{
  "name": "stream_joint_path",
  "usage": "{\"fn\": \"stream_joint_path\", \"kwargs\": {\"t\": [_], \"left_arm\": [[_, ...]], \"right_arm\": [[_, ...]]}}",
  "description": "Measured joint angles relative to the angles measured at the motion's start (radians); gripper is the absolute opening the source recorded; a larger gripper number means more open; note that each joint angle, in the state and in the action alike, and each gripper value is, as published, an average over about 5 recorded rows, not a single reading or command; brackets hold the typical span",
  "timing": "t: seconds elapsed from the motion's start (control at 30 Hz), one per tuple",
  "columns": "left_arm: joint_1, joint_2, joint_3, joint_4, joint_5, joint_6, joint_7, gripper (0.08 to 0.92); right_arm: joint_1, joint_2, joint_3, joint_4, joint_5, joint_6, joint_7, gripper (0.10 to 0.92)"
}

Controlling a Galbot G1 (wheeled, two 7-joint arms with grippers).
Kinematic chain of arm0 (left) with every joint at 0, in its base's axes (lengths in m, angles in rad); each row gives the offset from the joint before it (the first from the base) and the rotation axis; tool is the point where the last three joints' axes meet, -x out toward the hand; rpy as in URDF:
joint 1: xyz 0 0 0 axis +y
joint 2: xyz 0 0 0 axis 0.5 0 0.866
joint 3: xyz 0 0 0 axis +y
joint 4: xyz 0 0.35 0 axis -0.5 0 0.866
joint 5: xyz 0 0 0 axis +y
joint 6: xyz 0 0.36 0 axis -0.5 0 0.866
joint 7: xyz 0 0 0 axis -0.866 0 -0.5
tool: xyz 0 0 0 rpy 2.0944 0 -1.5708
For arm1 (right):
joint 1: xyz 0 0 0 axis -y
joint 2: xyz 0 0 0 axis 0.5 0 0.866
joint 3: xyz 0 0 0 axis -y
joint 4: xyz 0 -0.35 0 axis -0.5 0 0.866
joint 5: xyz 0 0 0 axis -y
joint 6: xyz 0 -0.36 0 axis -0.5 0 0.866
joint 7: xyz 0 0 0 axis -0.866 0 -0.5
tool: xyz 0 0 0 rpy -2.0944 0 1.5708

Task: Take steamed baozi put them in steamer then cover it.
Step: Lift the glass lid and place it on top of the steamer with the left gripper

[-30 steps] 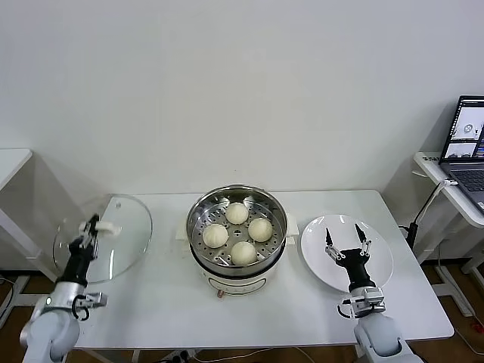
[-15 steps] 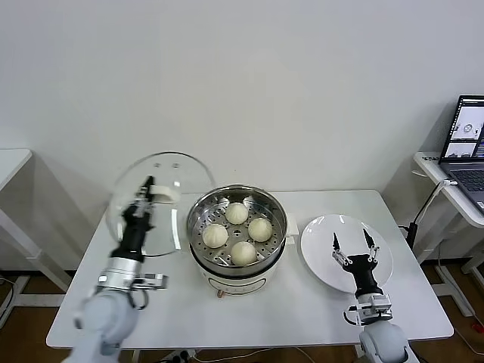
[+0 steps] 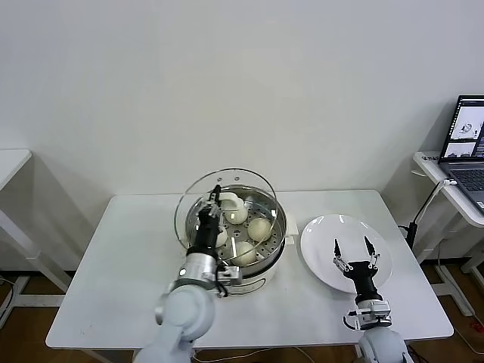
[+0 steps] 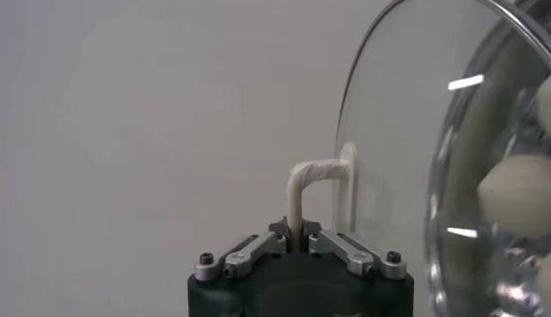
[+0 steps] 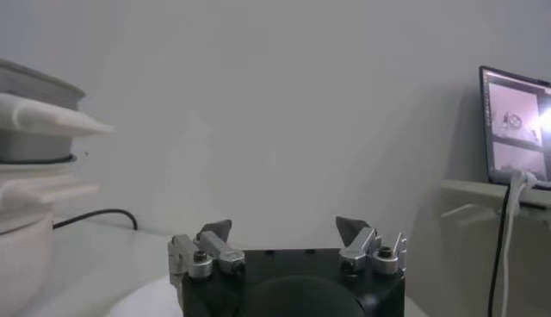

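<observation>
Left gripper clamped on the glass lid's white handle — swung in from the bench's left edge, lid now tilted in the air above the steamer holding four baozi. Right gripper spread empty over the plate. Only lowering remains.

Round stainless-steel steamer mid-table, four baozi inside; glass lid tilted over its left; flat plate right.

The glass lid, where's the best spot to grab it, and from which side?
By the white handle in the middle of the cover. It is a raised loop standing off the smooth, rounded glass, so fingers can close across its thin bar from the outer side. The left gripper holds it this way, tilted over the steamer.
</observation>
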Motion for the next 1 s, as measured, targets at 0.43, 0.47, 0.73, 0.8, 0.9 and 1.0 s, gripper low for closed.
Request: {"fn": "stream_joint_path", "kwargs": {"t": [0.43, 0.47, 0.73, 0.8, 0.9, 1.0], "left_arm": [[-0.048, -0.104, 0.063, 0.107, 0.141, 0.068, 0.099, 0.192], [-0.049, -0.107, 0.065, 0.113, 0.149, 0.070, 0.103, 0.192], [-0.051, -0.126, 0.066, 0.147, 0.209, 0.076, 0.126, 0.192], [-0.052, -0.130, 0.065, 0.150, 0.220, 0.077, 0.130, 0.192], [-0.052, -0.135, 0.063, 0.155, 0.237, 0.077, 0.135, 0.192], [-0.054, -0.139, 0.061, 0.160, 0.251, 0.076, 0.139, 0.192]], "right_arm": [[-0.006, 0.008, 0.010, -0.008, -0.010, 0.002, -0.006, 0.823], [-0.006, 0.008, 0.011, -0.009, -0.010, 0.002, -0.006, 0.823], [-0.004, 0.010, 0.010, -0.010, -0.014, 0.004, -0.009, 0.823], [-0.003, 0.010, 0.009, -0.012, -0.016, 0.004, -0.010, 0.823], [-0.002, 0.011, 0.007, -0.015, -0.018, 0.005, -0.011, 0.823], [0.000, 0.013, 0.006, -0.017, -0.020, 0.006, -0.011, 0.823]]}}
